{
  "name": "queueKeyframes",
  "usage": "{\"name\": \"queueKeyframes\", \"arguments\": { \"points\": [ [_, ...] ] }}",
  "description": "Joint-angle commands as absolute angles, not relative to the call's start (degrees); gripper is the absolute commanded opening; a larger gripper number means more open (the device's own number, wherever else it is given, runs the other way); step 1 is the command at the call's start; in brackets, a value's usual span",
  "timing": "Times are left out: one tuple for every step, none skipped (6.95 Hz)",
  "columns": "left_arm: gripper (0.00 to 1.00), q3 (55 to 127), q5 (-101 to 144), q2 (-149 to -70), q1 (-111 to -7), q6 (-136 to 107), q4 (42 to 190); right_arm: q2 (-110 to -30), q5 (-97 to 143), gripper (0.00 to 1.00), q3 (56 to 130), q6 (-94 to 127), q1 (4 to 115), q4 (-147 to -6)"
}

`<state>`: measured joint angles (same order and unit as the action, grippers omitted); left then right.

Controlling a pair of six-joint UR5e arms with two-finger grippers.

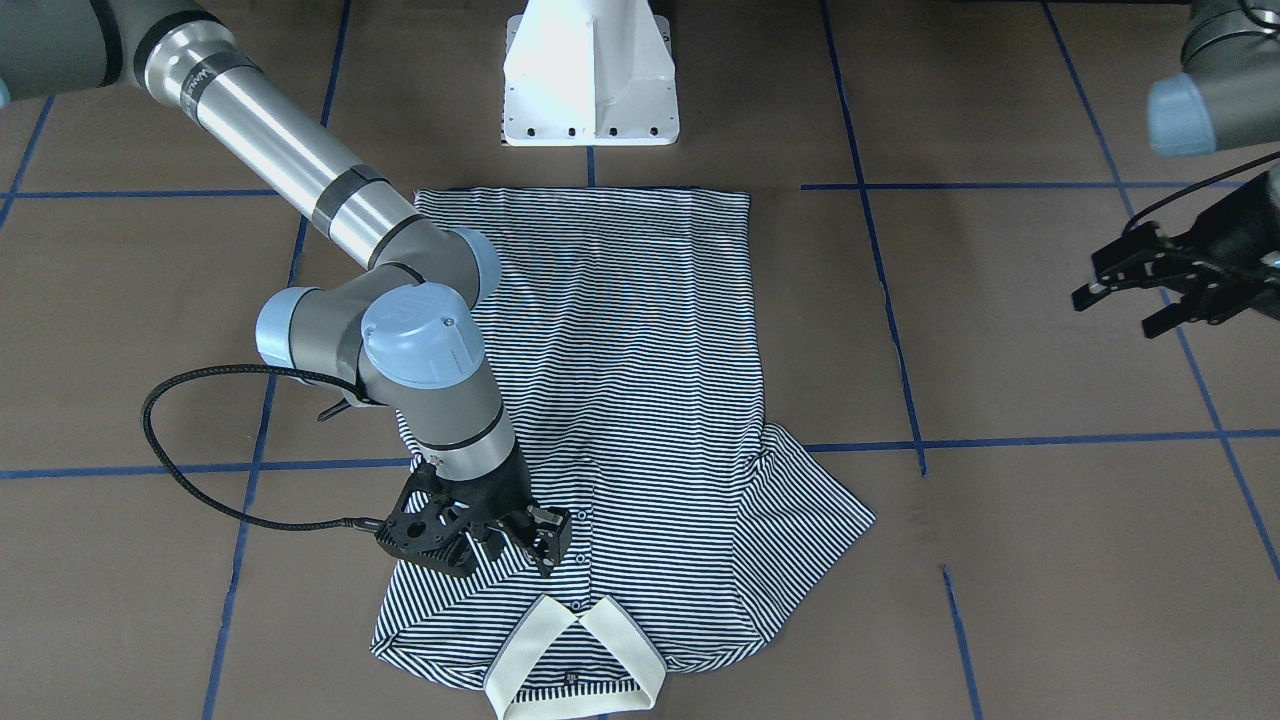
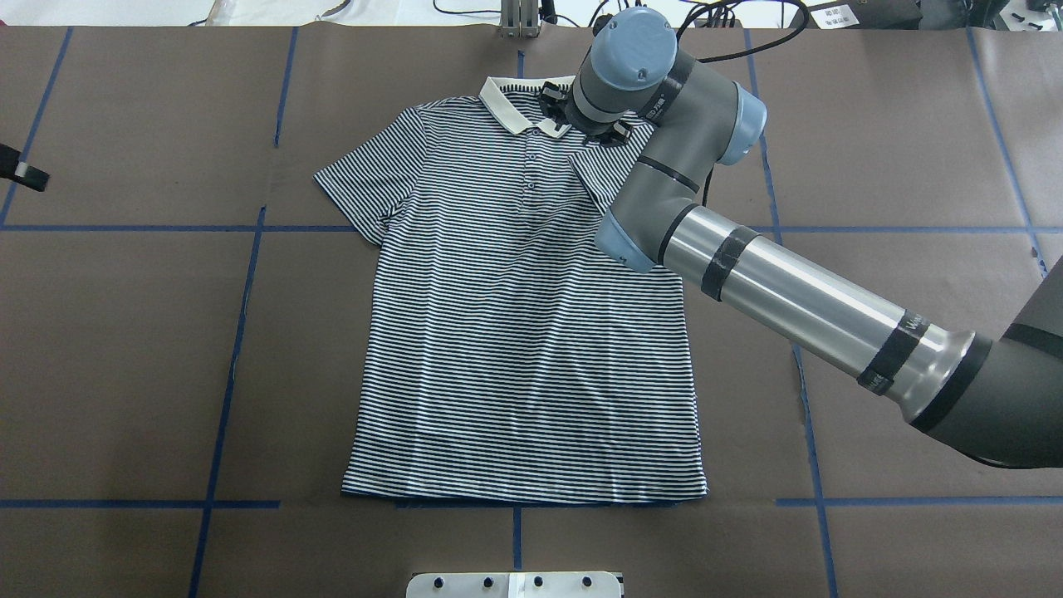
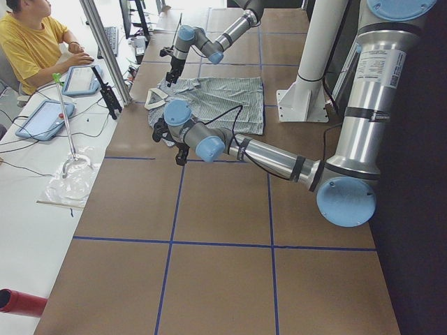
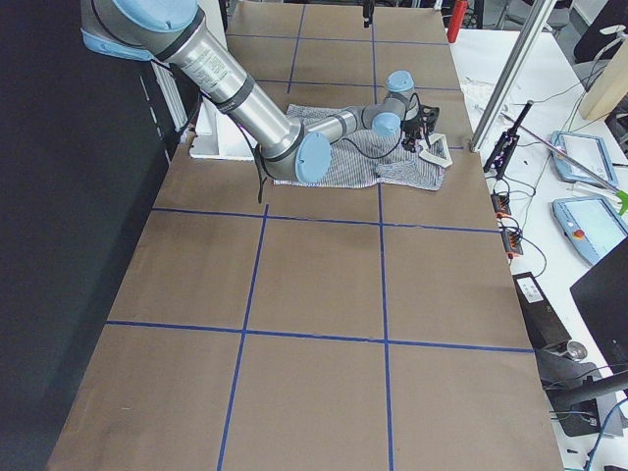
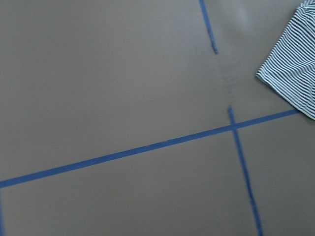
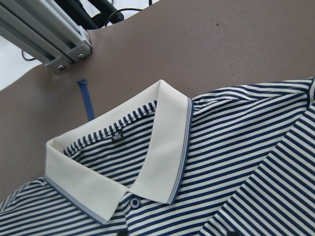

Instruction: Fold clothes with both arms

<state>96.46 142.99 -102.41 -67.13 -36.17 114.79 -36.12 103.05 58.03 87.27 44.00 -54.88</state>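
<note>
Polo shirt [image 1: 640, 350] lies flat, its shoulder beneath the right gripper [image 1: 497, 550].

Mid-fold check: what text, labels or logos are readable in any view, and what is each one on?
Nothing can be quoted; no text reads cleanly.
The neck tag inside the polo shirt collar: pale marks, too small to read.
The printing by the right arm elbow: blurred, partial letters only.
The white label on the left arm: too small to read.
</note>
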Motion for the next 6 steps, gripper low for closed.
{"name": "queueKeyframes", "arguments": {
  "points": [
    [1.0,85.5,133.3,-118.3,-54.0,-54.2,118.5,-44.7,103.4,1.0,71.9,87.4,44.4,-54.8],
    [0.99,80.7,131.0,-121.4,-53.2,-57.0,121.0,-48.9,103.4,1.0,78.0,87.5,45.0,-54.6],
    [0.98,74.8,129.7,-122.5,-53.1,-57.3,126.2,-52.9,103.6,1.0,83.4,87.4,45.6,-54.6],
    [0.96,70.8,121.7,-124.4,-52.9,-58.3,128.6,-55.8,103.7,1.0,86.8,87.4,45.6,-54.6],
    [0.9,67.7,116.8,-126.0,-51.9,-58.4,128.4,-57.1,103.6,1.0,88.2,87.4,45.5,-54.5],
    [0.85,64.3,114.0,-127.9,-51.2,-58.4,128.5,-57.2,103.6,1.0,88.8,87.5,45.4,-54.5]
  ]
}}
